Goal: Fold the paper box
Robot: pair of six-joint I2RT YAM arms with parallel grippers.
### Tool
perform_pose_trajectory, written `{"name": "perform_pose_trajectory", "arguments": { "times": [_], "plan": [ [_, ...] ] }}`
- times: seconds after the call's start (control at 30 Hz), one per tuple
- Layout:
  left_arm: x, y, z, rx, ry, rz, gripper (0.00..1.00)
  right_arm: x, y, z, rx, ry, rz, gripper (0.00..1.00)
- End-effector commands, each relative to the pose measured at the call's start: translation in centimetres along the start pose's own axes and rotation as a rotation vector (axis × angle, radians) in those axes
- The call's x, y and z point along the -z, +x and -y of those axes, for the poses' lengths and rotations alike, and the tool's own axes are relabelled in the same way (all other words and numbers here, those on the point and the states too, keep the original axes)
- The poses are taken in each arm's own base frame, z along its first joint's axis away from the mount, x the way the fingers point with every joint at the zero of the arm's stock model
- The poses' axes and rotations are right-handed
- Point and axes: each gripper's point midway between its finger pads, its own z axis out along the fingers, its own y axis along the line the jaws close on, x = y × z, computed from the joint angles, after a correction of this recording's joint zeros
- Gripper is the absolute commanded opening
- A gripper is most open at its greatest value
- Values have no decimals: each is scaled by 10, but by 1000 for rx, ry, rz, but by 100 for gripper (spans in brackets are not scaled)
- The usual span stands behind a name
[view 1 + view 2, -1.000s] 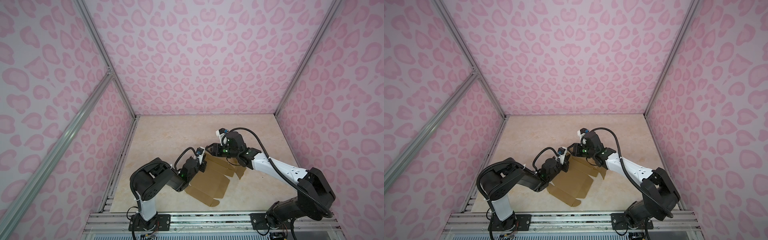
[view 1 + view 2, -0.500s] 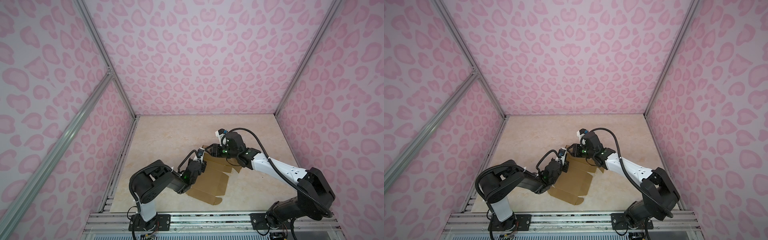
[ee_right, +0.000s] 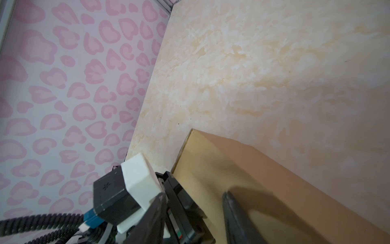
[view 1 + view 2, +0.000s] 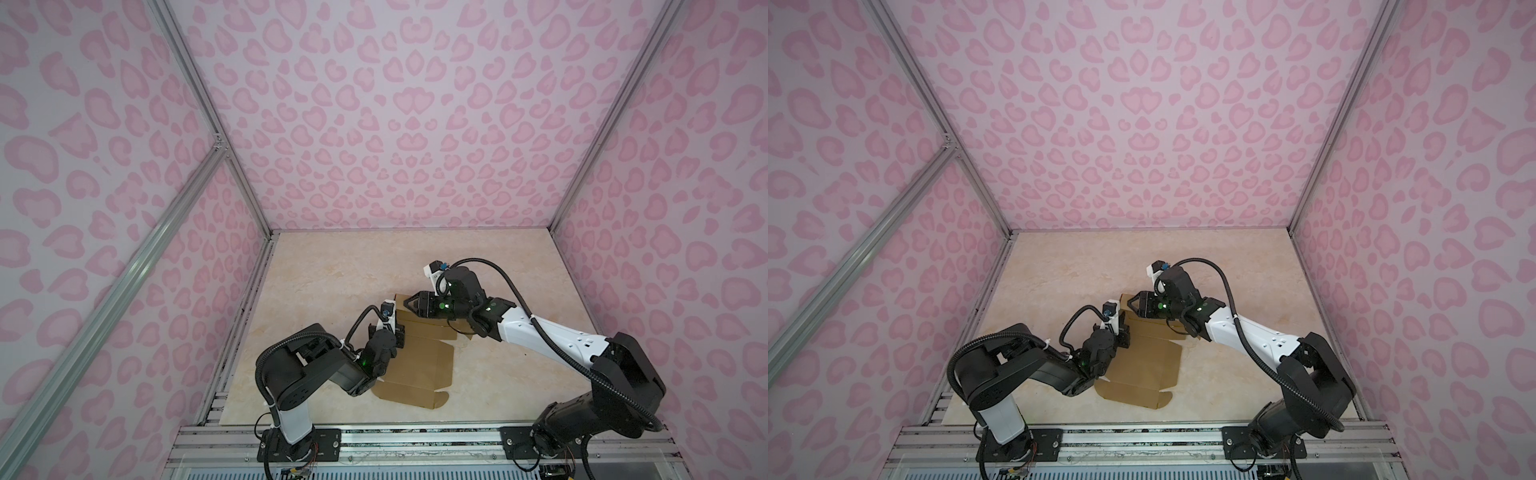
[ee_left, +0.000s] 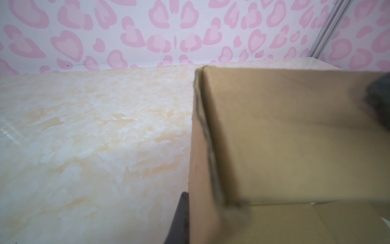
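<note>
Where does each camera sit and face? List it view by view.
Both top views: high over the front edge, looking down at the plain brown kraft cardboard sheet on the marbled beige table; left arm and right arm show.
Left wrist: low on the left arm, facing the back wall past the sheet's raised flap; one jaw shows.
Right wrist: above that flap, facing the left wall; its jaws show, apart.
Shared: both wrist views see that flap.

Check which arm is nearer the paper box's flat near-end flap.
Left. The left arm hangs beside the flap, with the left gripper shut on the paper box. The right gripper is at the raised far wall, jaws apart.
</note>
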Motion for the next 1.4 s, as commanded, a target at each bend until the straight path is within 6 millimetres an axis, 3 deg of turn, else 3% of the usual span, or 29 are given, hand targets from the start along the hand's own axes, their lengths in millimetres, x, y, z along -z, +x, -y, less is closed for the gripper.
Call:
{"name": "perform_pose_trajectory", "arguments": {
  "times": [0.0,0.13,0.27,0.47,0.7,0.87,1.1,1.37],
  "plan": [
    [2,-17,-5,63,-37,69,3,4,1,1,-3,16,-11,47],
    [3,-18,-7,25,-48,61,3,26,-14,-2,27,61,32,47],
    [4,-16,-8,9,-49,47,4,53,-28,15,12,144,61,47],
    [4,-13,-8,-14,-56,26,4,77,-14,46,-10,270,35,47],
    [3,-5,-8,-7,-57,-2,4,82,2,48,-2,296,15,48],
    [4,-5,-7,3,-44,-7,4,72,11,58,-13,295,-4,48],
    [6,-1,-5,27,-24,-16,4,59,1,49,3,226,36,44],
    [7,0,-4,33,-12,-20,4,48,-1,53,-3,185,48,40]
  ]
}}
